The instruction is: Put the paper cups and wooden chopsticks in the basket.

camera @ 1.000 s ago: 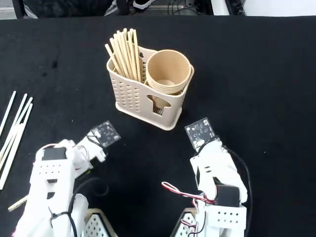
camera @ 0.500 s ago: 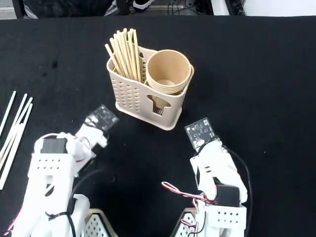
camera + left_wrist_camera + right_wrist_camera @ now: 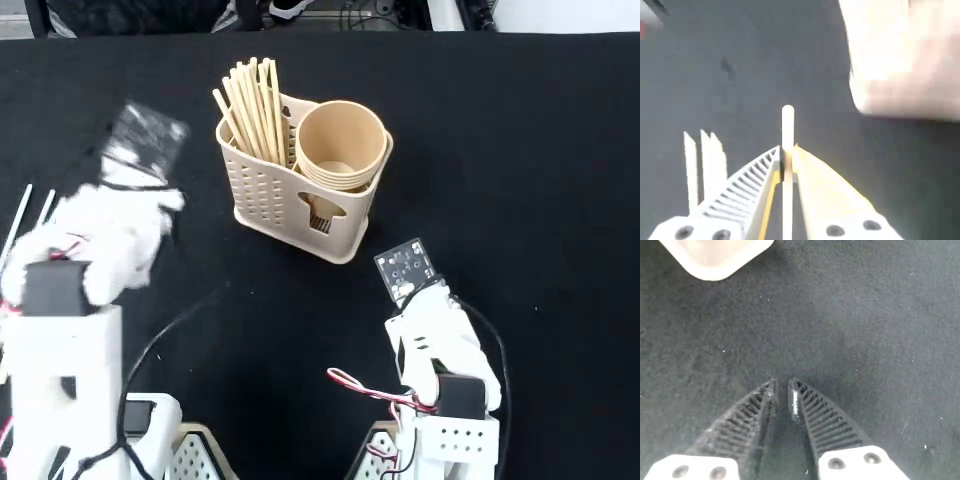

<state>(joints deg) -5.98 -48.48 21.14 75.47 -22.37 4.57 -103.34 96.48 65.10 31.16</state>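
Jutting from left end effector: chopstick

Surface: black cloth, matt, finely napped, flecked with pale lint. Basket: cream plastic, smooth with a faint sheen, walls pierced by rows of small holes. Paper cups: tan kraft paper, matt, rolled rims. Wooden chopsticks: pale bare wood, dull, unlacquered; loose chopsticks alike. Left gripper: ribbed plastic, one finger white, one yellow; the chopstick in it is pale smooth wood. Right gripper: black ribbed plastic, matt, on a white plastic base. Right arm: white plastic housing, smooth.
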